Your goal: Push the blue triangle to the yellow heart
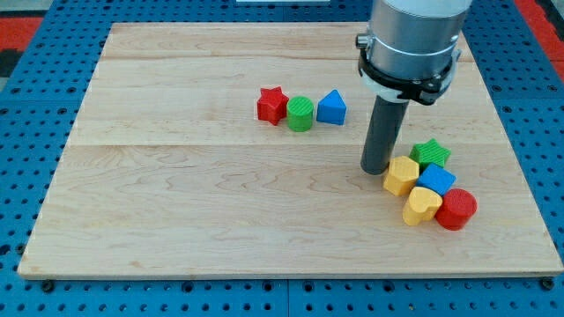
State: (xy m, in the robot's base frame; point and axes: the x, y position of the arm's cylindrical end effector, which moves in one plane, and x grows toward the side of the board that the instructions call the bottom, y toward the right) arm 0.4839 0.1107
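Blue triangle (331, 107): on the wooden board (176, 194), above centre, right end of a short row.
Row: green cylinder (300, 114) just beside the triangle on the view's left, red star (272, 105) touching the cylinder further left.
My tip (376, 170): below and to the view's right of the blue triangle, apart from it; a bare rod with no fingers to open or close, holding nothing.
Yellow heart (421, 205): lower right of the tip, in a tight cluster.
Cluster: yellow hexagon (401, 175) just beside the tip, green star (430, 153) above, blue cube (436, 180) in the middle, red cylinder (456, 209) touching the heart's right.
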